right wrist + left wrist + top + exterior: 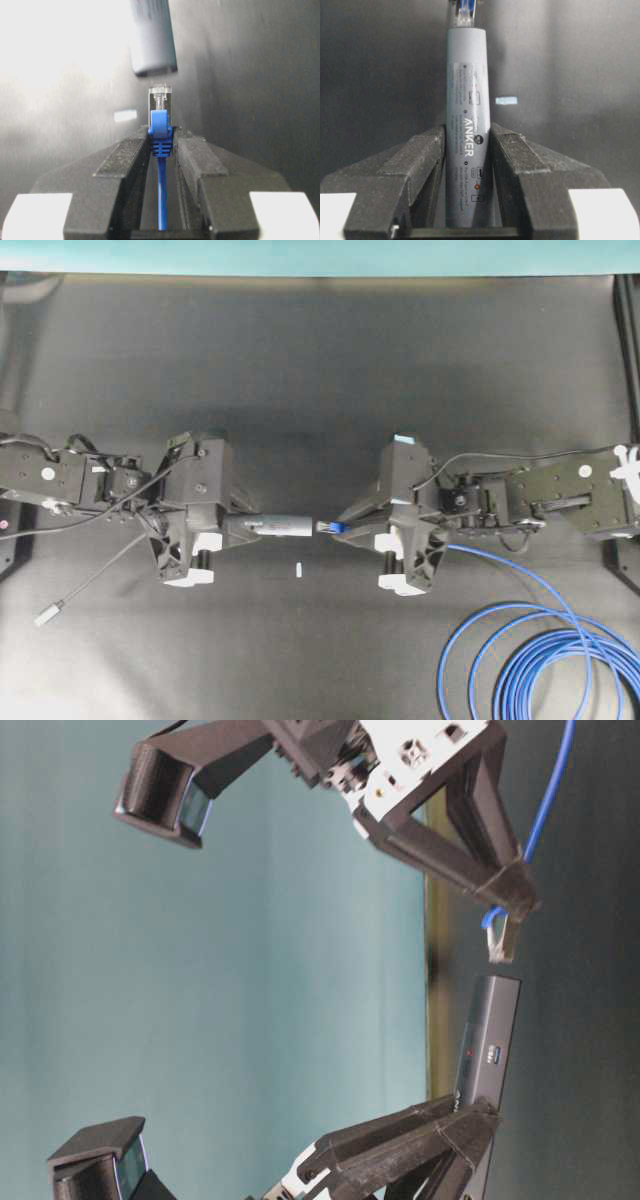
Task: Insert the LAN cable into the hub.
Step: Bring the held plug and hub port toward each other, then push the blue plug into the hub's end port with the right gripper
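Note:
The hub (282,527), a slim dark grey bar, is held off the table with my left gripper (238,528) shut on its rear half; in the left wrist view the hub (467,90) runs straight out between the fingers (425,155). My right gripper (352,523) is shut on the blue boot of the LAN cable (161,131), and the clear plug (160,100) sticks out ahead of the fingertips. The plug (503,942) faces the hub's end (495,995) across a small gap, roughly in line. The rest of the blue cable lies coiled (545,660) at the lower right.
The hub's thin grey tail cable (100,575) trails to the lower left and ends in a small silver plug (48,616). A small white mark (298,569) lies on the black table below the gap. Both arms stretch in from the sides.

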